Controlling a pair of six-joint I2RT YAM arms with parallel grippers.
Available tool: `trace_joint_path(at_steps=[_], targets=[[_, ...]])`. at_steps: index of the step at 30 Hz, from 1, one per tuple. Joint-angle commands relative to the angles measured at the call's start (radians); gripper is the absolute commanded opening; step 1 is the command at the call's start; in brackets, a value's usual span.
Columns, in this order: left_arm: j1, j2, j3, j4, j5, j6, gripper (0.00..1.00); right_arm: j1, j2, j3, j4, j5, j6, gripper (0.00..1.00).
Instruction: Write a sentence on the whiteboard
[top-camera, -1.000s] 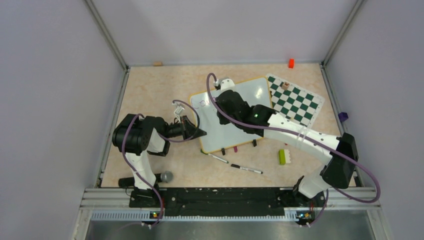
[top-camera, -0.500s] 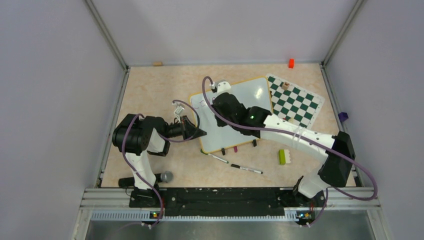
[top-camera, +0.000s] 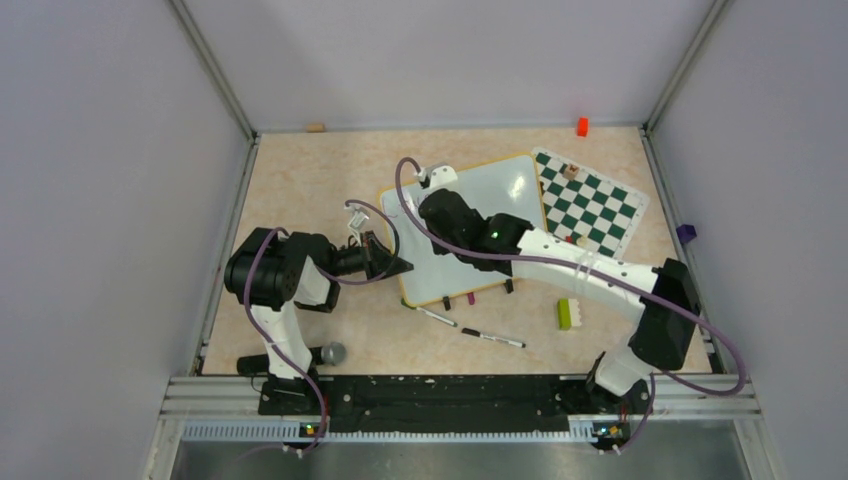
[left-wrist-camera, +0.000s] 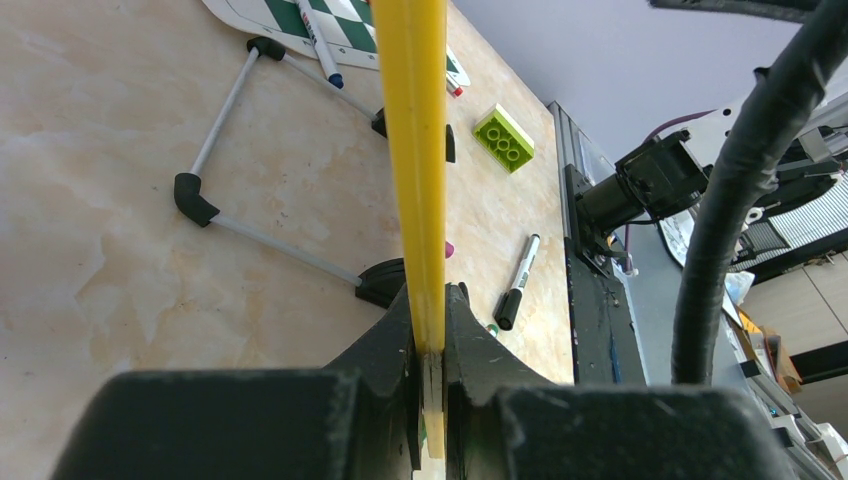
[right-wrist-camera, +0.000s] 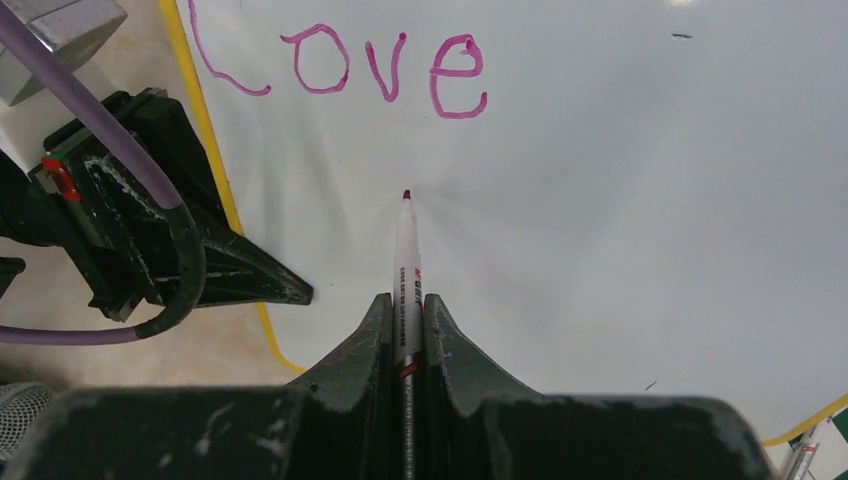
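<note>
The whiteboard (top-camera: 515, 185) lies tilted at mid table, with a yellow frame and black clip feet. My left gripper (top-camera: 402, 265) is shut on its left frame edge (left-wrist-camera: 415, 150), which runs straight up between the jaws of that gripper (left-wrist-camera: 430, 330). My right gripper (right-wrist-camera: 405, 310) is over the board's left half, shut on a white marker (right-wrist-camera: 407, 255). The marker's red tip seems to touch the white surface (right-wrist-camera: 620, 200) just below the writing. Of the sentence, the purple-magenta word "Love" (right-wrist-camera: 385, 65) shows at the board's top left. From above, the right arm (top-camera: 470, 228) hides it.
A green-and-white chess mat (top-camera: 590, 200) lies right of the board. Two loose markers (top-camera: 432, 316) (top-camera: 492, 338) and a green brick (top-camera: 565, 313) lie near the board's front edge. An orange block (top-camera: 582, 126) sits at the back, a grey ball (top-camera: 333, 353) by the left base.
My right arm has shifted only slightly over the board with the marker in its grip. The left arm and the whiteboard have stayed put.
</note>
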Motion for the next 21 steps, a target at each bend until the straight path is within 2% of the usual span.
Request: trace_joint_path(at_steps=[1,8,21], targets=[[-0.018,-0.006,-0.004,0.056,0.049,0.067,0.00,0.007,0.032,0.072,0.005,0.006,-0.010,0.00],[-0.020,-0.007,-0.004,0.055,0.051,0.067,0.00,0.006,0.037,0.083,0.037,-0.049,-0.019,0.00],[-0.019,-0.005,-0.003,0.056,0.052,0.067,0.00,0.007,0.055,0.112,0.025,0.011,-0.030,0.00]])
